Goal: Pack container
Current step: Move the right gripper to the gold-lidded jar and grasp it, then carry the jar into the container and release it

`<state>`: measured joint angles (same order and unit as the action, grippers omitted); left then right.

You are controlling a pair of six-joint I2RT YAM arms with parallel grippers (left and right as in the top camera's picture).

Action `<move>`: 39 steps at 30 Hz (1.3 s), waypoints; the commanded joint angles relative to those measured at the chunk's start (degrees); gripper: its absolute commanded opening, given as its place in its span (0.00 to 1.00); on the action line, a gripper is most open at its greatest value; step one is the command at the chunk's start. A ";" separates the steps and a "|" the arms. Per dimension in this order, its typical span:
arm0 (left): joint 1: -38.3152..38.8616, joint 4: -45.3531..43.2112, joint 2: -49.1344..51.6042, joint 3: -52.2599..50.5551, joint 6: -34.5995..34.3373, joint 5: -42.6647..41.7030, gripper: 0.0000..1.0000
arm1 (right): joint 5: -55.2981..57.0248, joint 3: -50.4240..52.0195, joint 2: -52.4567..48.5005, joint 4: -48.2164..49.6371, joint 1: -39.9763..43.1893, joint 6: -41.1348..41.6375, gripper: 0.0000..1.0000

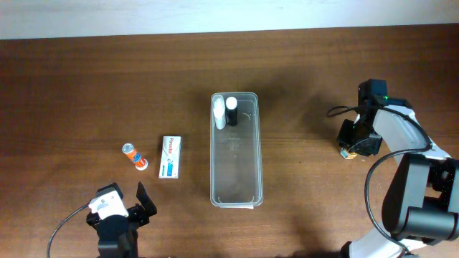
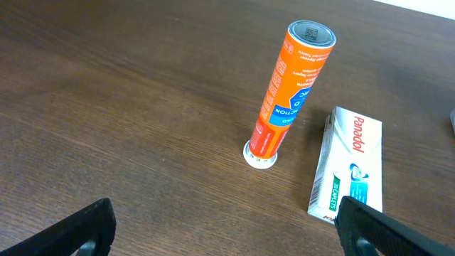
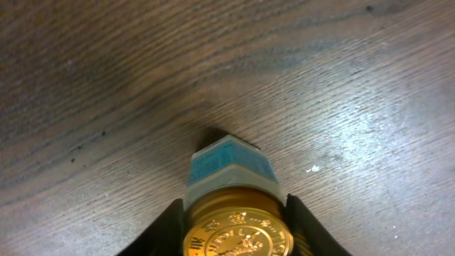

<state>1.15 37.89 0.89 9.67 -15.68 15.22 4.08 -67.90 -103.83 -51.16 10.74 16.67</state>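
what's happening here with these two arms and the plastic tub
Two robot arms are packing the clear container, which already holds two small bottles at its far end. The right gripper is closed on a gold-lidded jar low over the table, off to the container's right. The left gripper is open and empty, facing an orange tube and a Panadol box that sit outside the container.

You see an orange tube (image 2: 288, 92) standing on its white end on the dark wooden table (image 1: 72, 86), just beside a flat Panadol carton (image 2: 350, 167). Well apart, a white bottle (image 1: 219, 115) and a white-capped black bottle (image 1: 232, 112) stand side by side. Farther right is a gold-lidded jar (image 3: 238, 231).
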 commanded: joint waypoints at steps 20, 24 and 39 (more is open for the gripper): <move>-0.31 -0.13 -0.55 -0.24 -0.15 -0.02 0.99 | -1.07 -13.09 13.68 -13.62 -17.44 1.20 0.25; -0.31 -0.13 -0.55 -0.24 -0.15 -0.02 0.99 | -1.09 -16.55 17.20 -13.33 -23.98 1.31 0.25; -0.31 -0.13 -0.55 -0.24 -0.15 -0.02 0.99 | -0.81 -17.38 8.24 -2.64 -44.61 3.74 0.26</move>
<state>1.15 37.89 0.89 9.67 -15.68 15.22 2.85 -85.06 -92.38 -54.85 -32.45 19.53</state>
